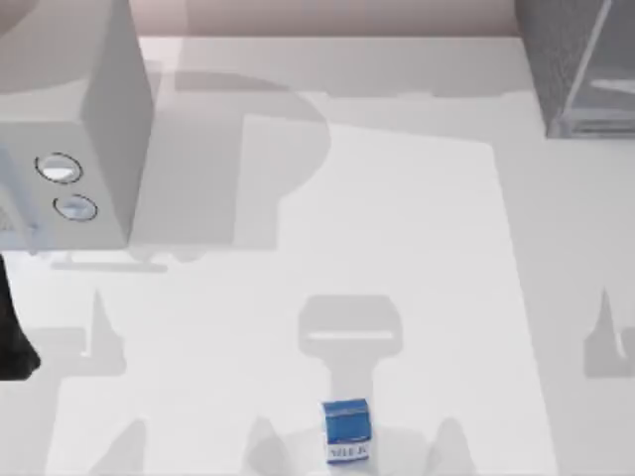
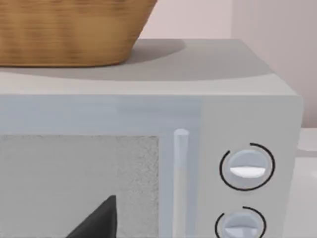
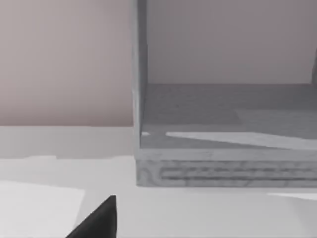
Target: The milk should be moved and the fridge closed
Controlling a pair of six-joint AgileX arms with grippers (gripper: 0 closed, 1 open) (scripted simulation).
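The table [image 1: 417, 258] is a smooth, pale grey-white surface crossed by soft grey shadows. Behind it rises a plain pinkish-beige wall [image 1: 327, 15].

The left claw [image 2: 96, 222] is a dark tip low in the left wrist view, and I cannot tell whether it is spread or pressed together. Straight ahead of it and close is the pale grey box-shaped appliance [image 2: 148, 114], with a speckled window, an upright bar handle [image 2: 181, 183] and two round dials [image 2: 246, 166]. A tan woven basket [image 2: 64, 29] stands on top of that box. In the top view the dark left arm [image 1: 12, 327] sits at the table's left edge, just in front of the same box.

The right claw [image 3: 96, 222] is likewise a dark tip, and its state cannot be told either. Ahead of it stands the large dark grey speckled fridge [image 3: 223, 168], its inner cavity open to view.

The small blue-topped milk carton [image 1: 346, 432] stands upright on the table, well off to the right of the left arm and apart from both appliances. Its white lower band reads "MILK", faintly.
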